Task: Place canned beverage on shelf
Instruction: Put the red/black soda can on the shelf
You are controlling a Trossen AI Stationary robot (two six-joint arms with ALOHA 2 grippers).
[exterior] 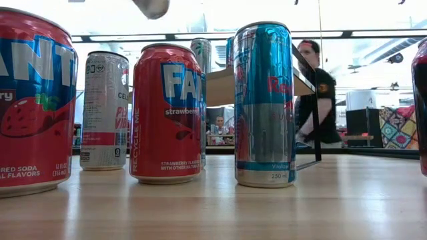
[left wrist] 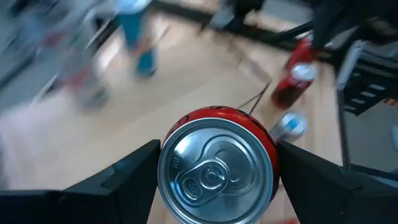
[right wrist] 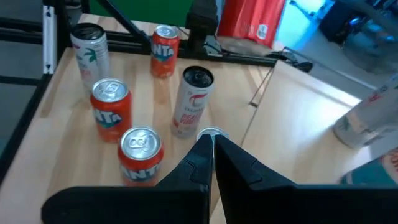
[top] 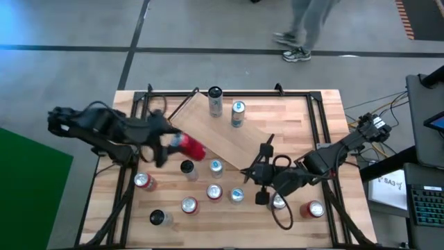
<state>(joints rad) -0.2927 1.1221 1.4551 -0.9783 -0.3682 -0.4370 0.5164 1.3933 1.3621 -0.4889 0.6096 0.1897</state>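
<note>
High view: red can (top: 189, 145) inside left gripper (top: 168, 144), beside shelf (top: 229, 136).

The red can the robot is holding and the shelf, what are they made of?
The red can in the left end effector looks like aluminium: shiny silver lid with pull tab, glossy painted side. The shelf looks like pale, matte wood with visible grain.
</note>
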